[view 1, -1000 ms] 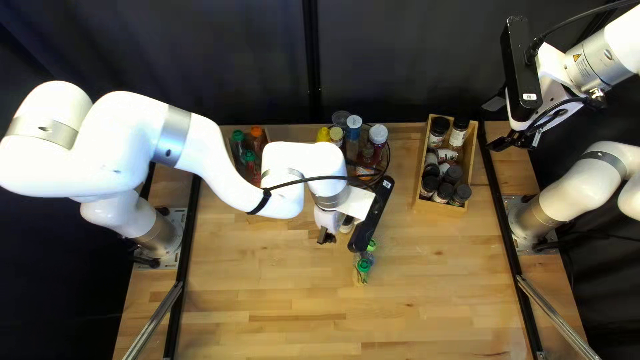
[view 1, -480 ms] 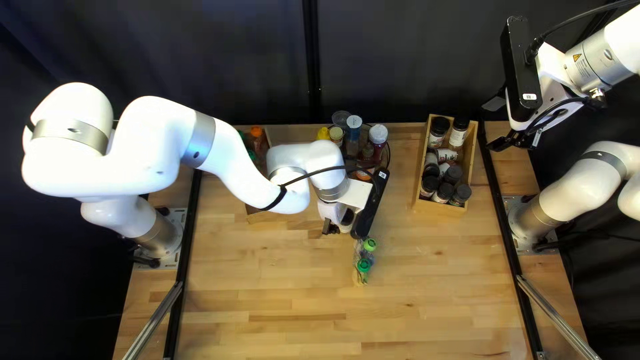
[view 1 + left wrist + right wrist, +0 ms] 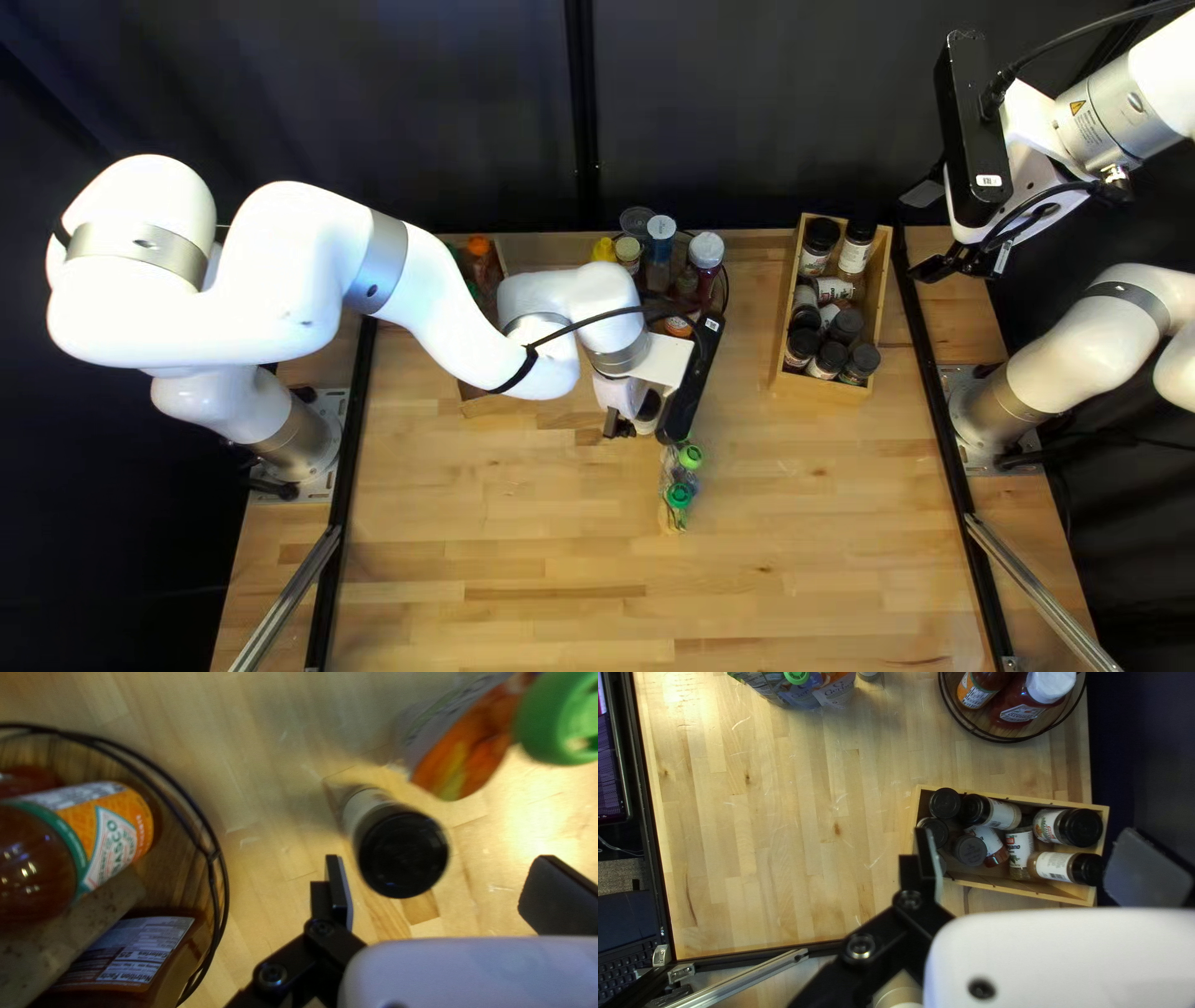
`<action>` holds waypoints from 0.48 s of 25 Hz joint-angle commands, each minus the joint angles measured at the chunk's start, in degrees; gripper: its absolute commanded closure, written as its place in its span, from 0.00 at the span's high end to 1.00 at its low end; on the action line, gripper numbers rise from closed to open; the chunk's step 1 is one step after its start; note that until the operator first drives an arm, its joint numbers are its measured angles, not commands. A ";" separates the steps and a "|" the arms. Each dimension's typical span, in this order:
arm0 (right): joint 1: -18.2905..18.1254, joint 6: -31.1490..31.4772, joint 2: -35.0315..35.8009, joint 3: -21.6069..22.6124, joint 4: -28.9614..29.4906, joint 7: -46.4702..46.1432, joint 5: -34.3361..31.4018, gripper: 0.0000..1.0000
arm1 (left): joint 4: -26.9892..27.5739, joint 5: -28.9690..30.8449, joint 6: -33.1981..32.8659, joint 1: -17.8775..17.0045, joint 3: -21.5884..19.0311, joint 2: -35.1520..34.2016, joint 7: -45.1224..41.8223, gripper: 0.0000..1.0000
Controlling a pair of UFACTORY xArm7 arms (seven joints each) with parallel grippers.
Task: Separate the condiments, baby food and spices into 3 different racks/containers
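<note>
I read the left gripper [image 3: 620,424] as spread, the black-capped jar [image 3: 403,852] ahead between its jaws on the table [image 3: 560,560]. My right gripper [image 3: 924,232], also spread, is near the wooden box [image 3: 822,387].

The bench [image 3: 772,535] is striped in honey and tan, specked with brown knots, and backed by a near-black curtain [image 3: 374,100]. Right of the frame's centre, the wooden crate [image 3: 822,388] is coloured pale yellow; its spice jars [image 3: 857,249] are capped in black and labelled in white. Around the frame's centre, food pouches [image 3: 679,497] are capped in green. In the left wrist view, the hot sauce bottle's orange label [image 3: 132,818] is edged in green and marked with a white, green-rimmed diamond.
</note>
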 commanded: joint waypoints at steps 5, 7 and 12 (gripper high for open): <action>0.00 0.00 0.00 0.00 0.00 0.00 0.00 1.00 | 8.32 -0.57 4.56 -0.30 -2.50 4.03 7.50 1.00; 0.00 0.00 0.00 0.00 0.00 0.00 0.00 1.00 | 9.35 -0.21 4.56 -0.51 -2.69 4.71 8.05 1.00; 0.00 0.00 0.00 0.00 0.00 0.00 0.00 1.00 | 10.16 1.88 2.98 -1.50 -2.48 5.91 7.26 1.00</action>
